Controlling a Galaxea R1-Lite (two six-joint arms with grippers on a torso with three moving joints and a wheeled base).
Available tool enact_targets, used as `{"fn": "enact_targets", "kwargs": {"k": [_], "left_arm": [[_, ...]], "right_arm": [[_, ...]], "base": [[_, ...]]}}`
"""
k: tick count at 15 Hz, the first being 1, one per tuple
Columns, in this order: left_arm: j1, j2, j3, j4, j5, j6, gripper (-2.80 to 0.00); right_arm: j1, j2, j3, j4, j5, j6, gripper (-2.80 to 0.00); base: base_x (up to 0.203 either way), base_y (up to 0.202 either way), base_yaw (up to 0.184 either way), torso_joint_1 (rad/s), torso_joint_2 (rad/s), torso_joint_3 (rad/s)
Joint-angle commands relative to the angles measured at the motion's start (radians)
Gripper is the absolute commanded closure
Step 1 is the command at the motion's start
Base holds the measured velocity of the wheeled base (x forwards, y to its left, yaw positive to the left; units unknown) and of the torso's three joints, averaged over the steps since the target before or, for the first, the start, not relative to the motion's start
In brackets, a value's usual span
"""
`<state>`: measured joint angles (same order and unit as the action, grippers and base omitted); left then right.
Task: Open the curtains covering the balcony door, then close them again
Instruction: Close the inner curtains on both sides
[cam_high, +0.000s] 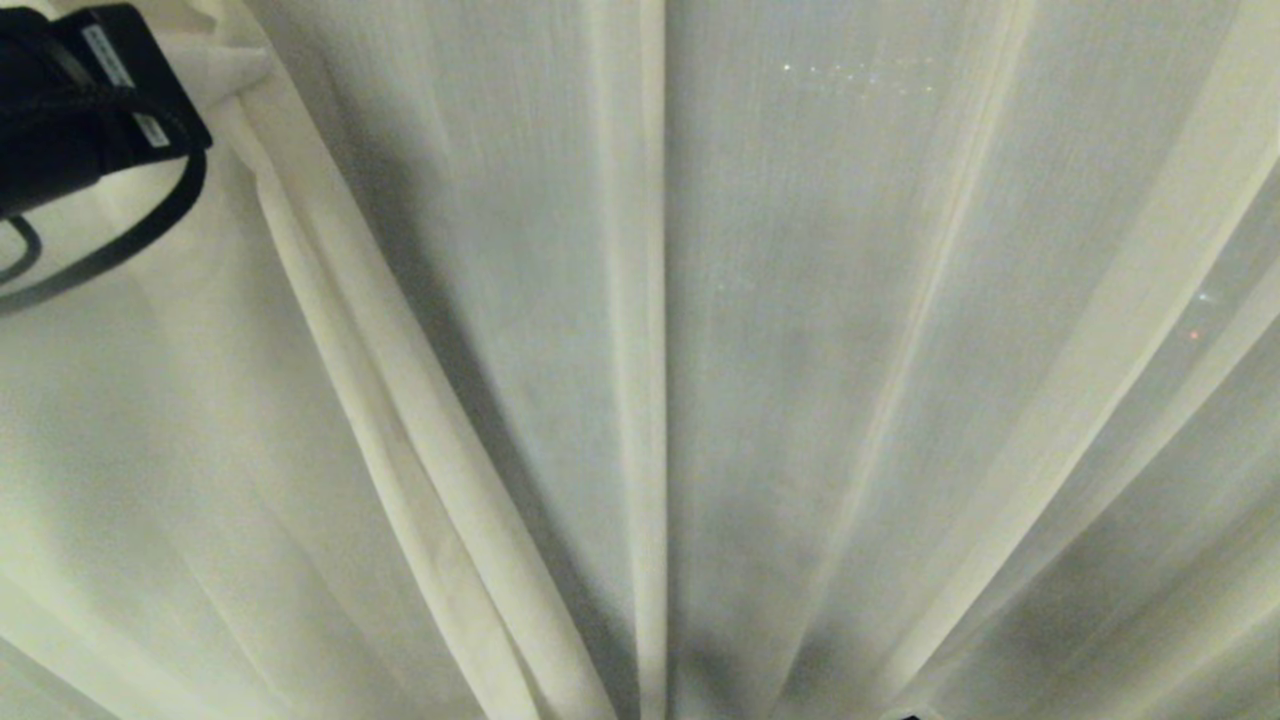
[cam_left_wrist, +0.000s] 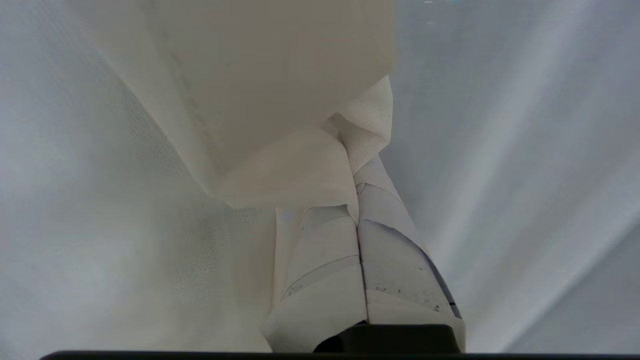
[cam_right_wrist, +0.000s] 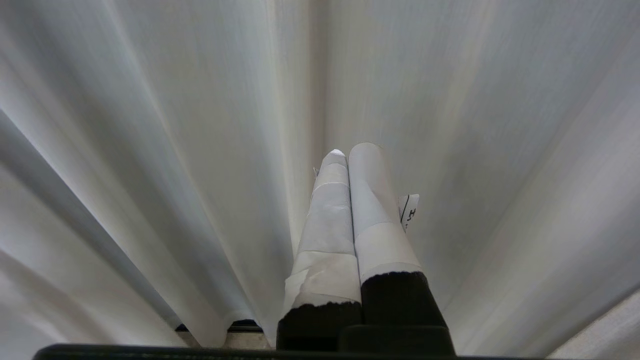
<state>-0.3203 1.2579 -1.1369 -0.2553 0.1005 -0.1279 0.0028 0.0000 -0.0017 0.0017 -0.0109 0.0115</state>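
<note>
The cream curtains fill every view. In the head view the left panel's edge slants from the top left down to the bottom centre, over the right panel (cam_high: 900, 350). My left arm (cam_high: 90, 100) is at the top left, where the left panel bunches into a fold (cam_high: 240, 90). In the left wrist view my left gripper (cam_left_wrist: 356, 195) is shut on a folded edge of curtain (cam_left_wrist: 300, 170), which drapes over the fingertips. My right gripper (cam_right_wrist: 347, 152) hangs shut and holds nothing, close in front of the pleats (cam_right_wrist: 200, 150). The balcony door is hidden behind the fabric.
Small points of light (cam_high: 860, 75) shine through the right panel. Under the curtain hem in the right wrist view shows a strip of pale floor (cam_right_wrist: 245, 340) with a dark band (cam_right_wrist: 245, 325) behind it.
</note>
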Motion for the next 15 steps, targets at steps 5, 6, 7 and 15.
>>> {"fn": "enact_targets", "kwargs": {"k": [5, 6, 7, 15], "left_arm": [[0.041, -0.012, 0.027, -0.001, 0.002, -0.001, -2.8], [0.049, -0.022, 0.035, -0.001, 0.002, -0.002, -2.8], [0.059, -0.042, 0.056, -0.001, 0.002, -0.002, -2.8], [0.085, -0.231, 0.294, -0.005, 0.192, -0.003, -2.8]], "right_arm": [[0.0, 0.002, 0.0, 0.0, 0.0, 0.0, 0.0], [0.0, 0.002, 0.0, 0.0, 0.0, -0.001, 0.0], [0.0, 0.002, 0.0, 0.0, 0.0, -0.001, 0.0], [0.0, 0.002, 0.0, 0.0, 0.0, 0.0, 0.0]], "base": [[0.0, 0.0, 0.0, 0.0, 0.0, 0.0], [0.0, 0.0, 0.0, 0.0, 0.0, 0.0], [0.0, 0.0, 0.0, 0.0, 0.0, 0.0], [0.0, 0.0, 0.0, 0.0, 0.0, 0.0]]}}
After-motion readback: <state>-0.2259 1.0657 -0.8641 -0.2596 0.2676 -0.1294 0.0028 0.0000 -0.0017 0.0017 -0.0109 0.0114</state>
